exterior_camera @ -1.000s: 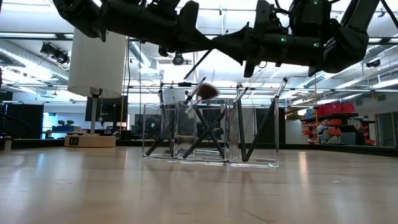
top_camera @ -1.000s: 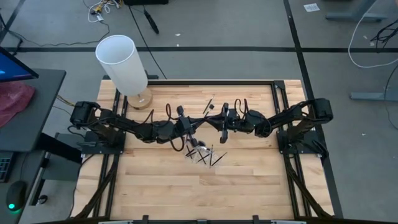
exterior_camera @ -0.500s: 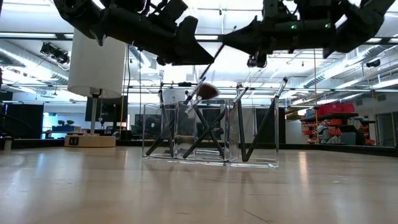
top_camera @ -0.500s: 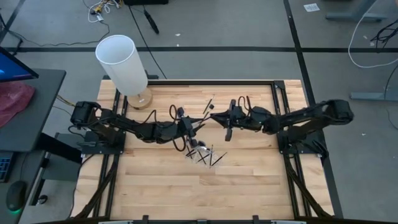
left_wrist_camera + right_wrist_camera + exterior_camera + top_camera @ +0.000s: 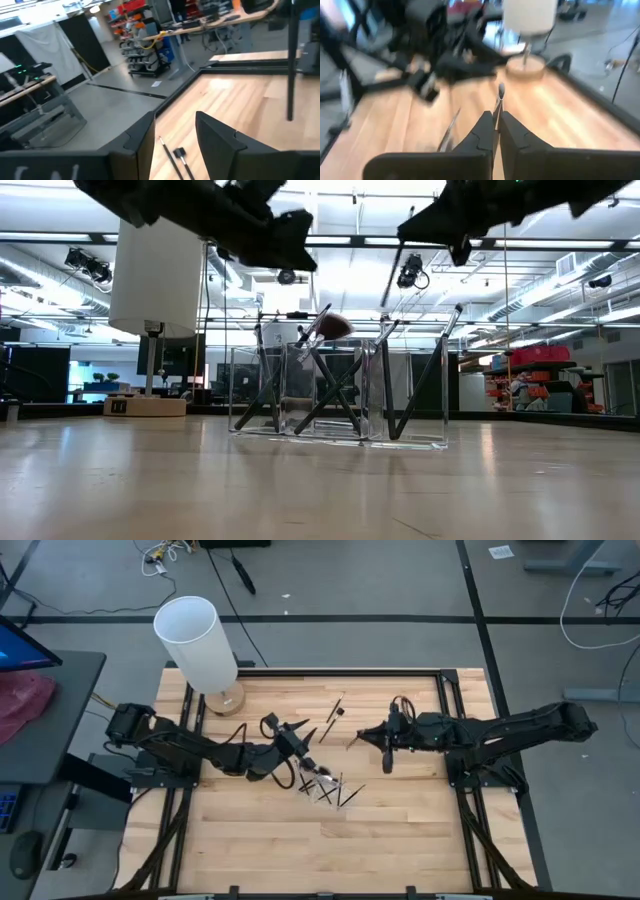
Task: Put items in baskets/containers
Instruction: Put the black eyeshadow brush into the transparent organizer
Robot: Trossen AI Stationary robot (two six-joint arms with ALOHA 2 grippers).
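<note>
1. The right gripper (image 5: pixel 362 733) sits right of centre in the overhead frame, above the bare wood; its fingers (image 5: pixel 485 131) are pressed together on a thin black brush (image 5: pixel 497 107), which sticks out forward between them; in the table-level frame that held brush (image 5: pixel 392 272) hangs slanted near the top, right of centre, well above the table.
2. The left gripper (image 5: pixel 300 732) lies just left of centre in the overhead frame, angled toward the upper right; its fingers (image 5: pixel 145 137) stand spread with nothing between them, the wood showing through the gap.
3. The clear plastic holder (image 5: pixel 328 789) stands a little below the centre of the overhead frame, just below and right of the left gripper; in the table-level frame the holder (image 5: pixel 340 395) is at mid-frame, with several black brushes (image 5: pixel 330 395) leaning crossed inside its compartments, one with a brownish bristle head poking above the rim.
4. Two loose brushes (image 5: pixel 335 710) lie on the table (image 5: pixel 260 840) above centre, between the two grippers and apart from the holder; the left wrist frame shows them (image 5: pixel 176 155) on the wood beyond the open fingers.
5. A tall white cylinder (image 5: pixel 195 640) on a round wooden base stands at the upper left corner of the table.
</note>
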